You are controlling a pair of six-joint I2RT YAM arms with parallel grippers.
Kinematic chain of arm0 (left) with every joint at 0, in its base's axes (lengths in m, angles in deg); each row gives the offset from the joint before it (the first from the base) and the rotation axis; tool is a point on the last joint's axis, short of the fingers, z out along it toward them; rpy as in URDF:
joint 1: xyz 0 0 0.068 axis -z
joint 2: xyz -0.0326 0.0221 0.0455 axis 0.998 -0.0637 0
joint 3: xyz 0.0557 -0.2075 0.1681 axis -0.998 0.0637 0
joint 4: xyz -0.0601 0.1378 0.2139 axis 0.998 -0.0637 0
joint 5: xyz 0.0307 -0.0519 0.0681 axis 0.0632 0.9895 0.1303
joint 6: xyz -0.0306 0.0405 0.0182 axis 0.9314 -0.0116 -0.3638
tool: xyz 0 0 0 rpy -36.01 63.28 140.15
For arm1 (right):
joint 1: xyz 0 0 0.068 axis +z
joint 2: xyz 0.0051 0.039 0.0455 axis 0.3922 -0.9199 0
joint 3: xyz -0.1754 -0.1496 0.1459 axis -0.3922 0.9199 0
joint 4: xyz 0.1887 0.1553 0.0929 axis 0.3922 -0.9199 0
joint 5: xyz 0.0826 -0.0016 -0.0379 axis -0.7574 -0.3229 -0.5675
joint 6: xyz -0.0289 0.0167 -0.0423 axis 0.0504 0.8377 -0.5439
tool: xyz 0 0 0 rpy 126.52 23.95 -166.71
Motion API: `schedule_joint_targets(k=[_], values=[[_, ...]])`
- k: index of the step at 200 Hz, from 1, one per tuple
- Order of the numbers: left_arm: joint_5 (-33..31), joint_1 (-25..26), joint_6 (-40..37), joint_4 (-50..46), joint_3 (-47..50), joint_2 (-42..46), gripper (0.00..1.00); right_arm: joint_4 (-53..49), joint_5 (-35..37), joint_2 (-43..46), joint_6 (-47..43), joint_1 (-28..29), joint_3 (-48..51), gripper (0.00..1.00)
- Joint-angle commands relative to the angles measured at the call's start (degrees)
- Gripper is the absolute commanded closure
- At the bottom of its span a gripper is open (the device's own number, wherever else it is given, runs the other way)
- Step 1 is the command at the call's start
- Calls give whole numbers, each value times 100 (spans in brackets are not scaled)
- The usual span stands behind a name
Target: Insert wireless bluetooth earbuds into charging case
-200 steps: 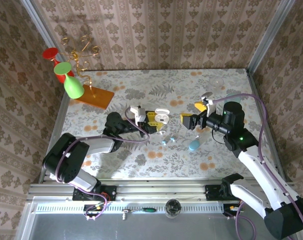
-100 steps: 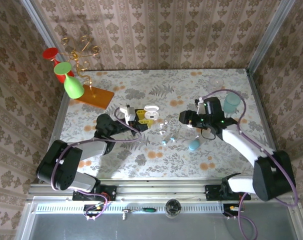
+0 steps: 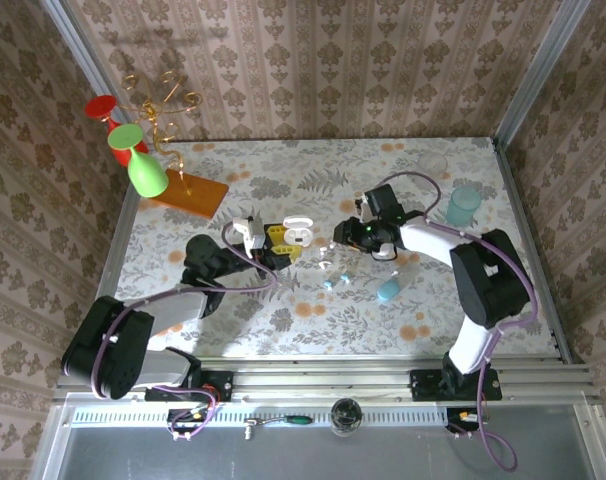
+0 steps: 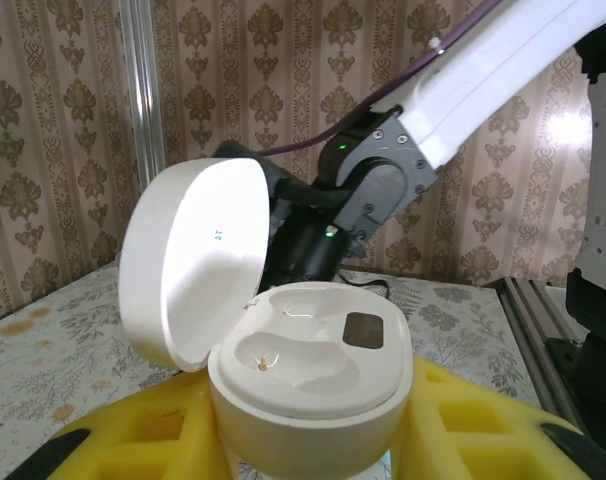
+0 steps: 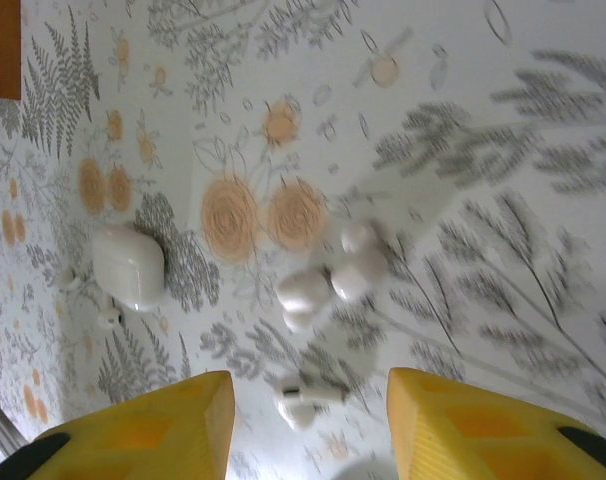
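Left gripper (image 4: pixel 308 450) grips an open white oval hinged-lid plastic case (image 4: pixel 303 375), while right gripper (image 5: pixel 308 420) hangs spread, empty, above a tiny whitish piece (image 5: pixel 303 402), perhaps an earbud.

The left arm (image 3: pixel 168 300) lies low, reaching from the lower left toward the frame's centre. The left gripper (image 3: pixel 286 243) is held level, its yellow fingers (image 4: pixel 463 425) clamped on either side of a white clamshell case (image 4: pixel 303 380). The right arm (image 3: pixel 488 280) folds sharply at the elbow, with the forearm running leftward. The right gripper (image 3: pixel 351 233) points downward, its yellow fingers (image 5: pixel 133 425) spread apart.
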Motion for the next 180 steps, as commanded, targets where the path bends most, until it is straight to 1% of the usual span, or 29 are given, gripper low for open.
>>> schedule_joint_targets(k=[1, 38, 73, 107, 136, 180], values=[[35, -45, -113, -37, 63, 122, 63, -215, 29, -439, -159, 20, -478, 54], [-9, -24, -105, -36, 104, 156, 63, -439, 47, -1165, -367, 10, -1171, 54], [-100, -19, -146, -108, 175, 272, 63, -701, -54, -1643, -543, 8, -1550, 54], [-195, -19, -275, -381, 237, 466, 63, -676, -134, -1581, -560, 1, -1359, 54], [-220, -18, -367, -527, 229, 535, 63, -485, -373, -1346, -503, 21, -1043, 56], [-275, -30, -404, -423, 245, 298, 63, -172, -737, -1099, -590, 61, -679, 57]])
